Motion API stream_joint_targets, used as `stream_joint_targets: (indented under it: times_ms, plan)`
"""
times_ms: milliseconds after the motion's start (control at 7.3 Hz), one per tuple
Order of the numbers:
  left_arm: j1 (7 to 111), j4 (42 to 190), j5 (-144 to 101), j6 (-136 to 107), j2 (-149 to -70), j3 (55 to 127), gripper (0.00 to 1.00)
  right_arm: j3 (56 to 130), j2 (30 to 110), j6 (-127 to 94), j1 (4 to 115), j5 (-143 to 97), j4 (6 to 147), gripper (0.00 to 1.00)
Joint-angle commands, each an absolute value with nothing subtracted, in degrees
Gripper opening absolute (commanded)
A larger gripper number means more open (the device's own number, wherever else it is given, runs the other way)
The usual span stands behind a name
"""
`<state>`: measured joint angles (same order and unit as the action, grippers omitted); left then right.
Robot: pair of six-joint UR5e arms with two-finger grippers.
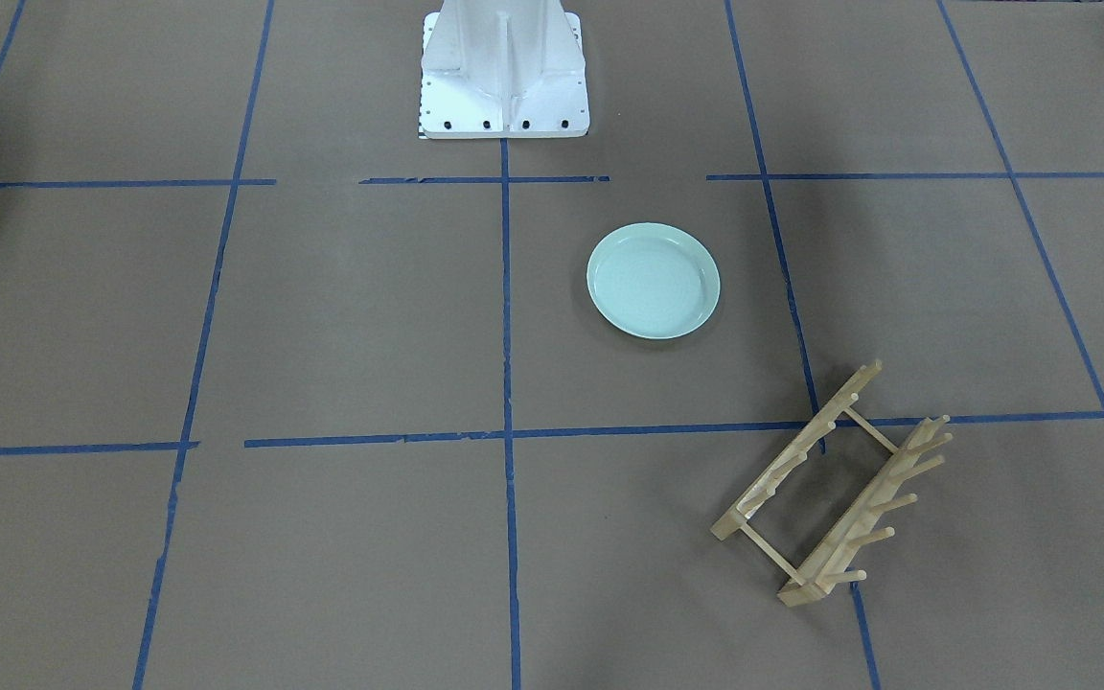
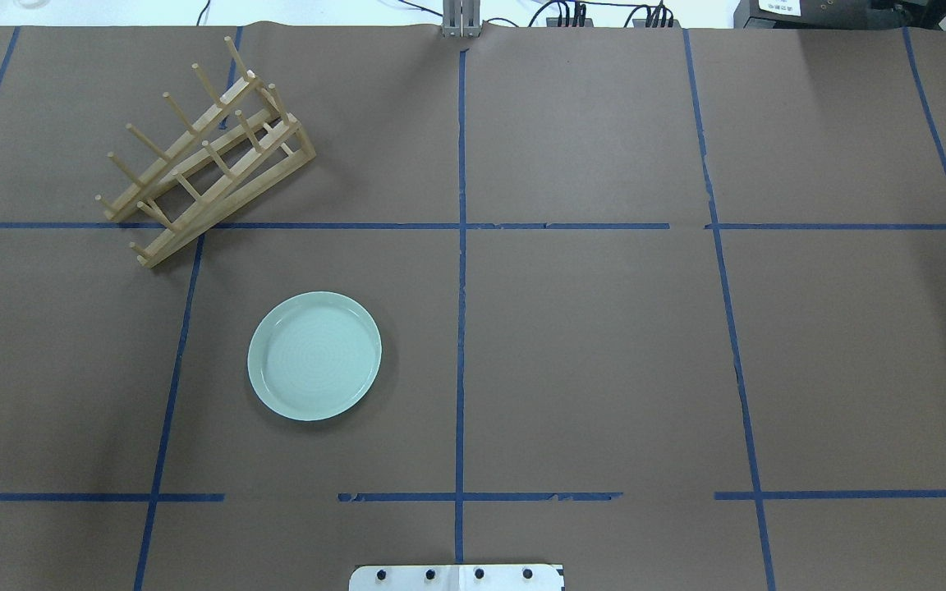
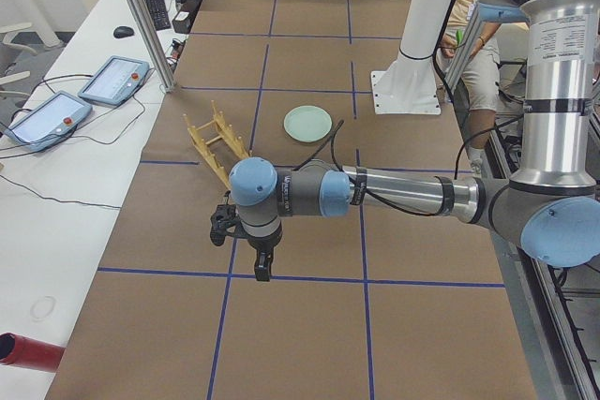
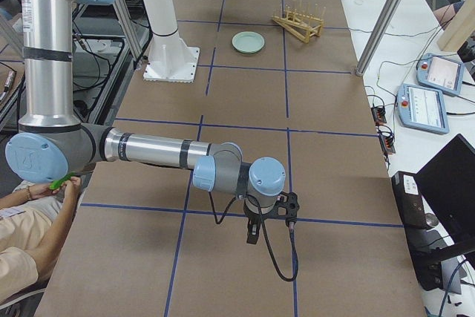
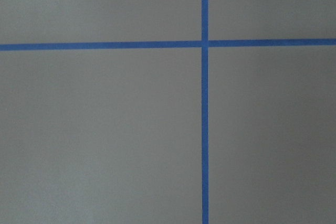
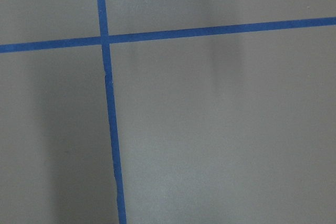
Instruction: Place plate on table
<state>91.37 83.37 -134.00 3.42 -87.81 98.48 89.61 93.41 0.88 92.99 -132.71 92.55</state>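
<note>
Overhead exterior: round glossy mint-green plate (image 2: 314,356) lies flat on brown blue-taped table (image 2: 604,345); placement looks finished, nothing left to do next; left pincer (image 3: 262,272), right pincer (image 4: 252,237): opening can't tell.

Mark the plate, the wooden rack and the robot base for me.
plate (image 2: 314,356), overhead view, centre of its well.
wooden rack (image 2: 235,197), overhead view, on the side rail nearest the plate.
robot base (image 1: 504,67), front-facing view, middle rib of the white pedestal.

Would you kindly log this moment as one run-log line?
plate: flat on table, apart from rack | rack: empty | left pincer: away from plate, state unclear | right pincer: same
</note>
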Motion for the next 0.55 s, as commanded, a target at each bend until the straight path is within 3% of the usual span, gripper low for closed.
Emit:
stream_joint_targets:
  times_ms: [0,411]
  plan:
    - [91.41,83.58,-134.12,3.87,-88.59,96.95,1.00,89.56,93.43,0.88,92.99,-132.71,92.55,1.00]
    - [91.32,83.93,-134.21,3.95,-88.68,96.07,1.00,89.56,93.43,0.88,92.99,-132.71,92.55,1.00]
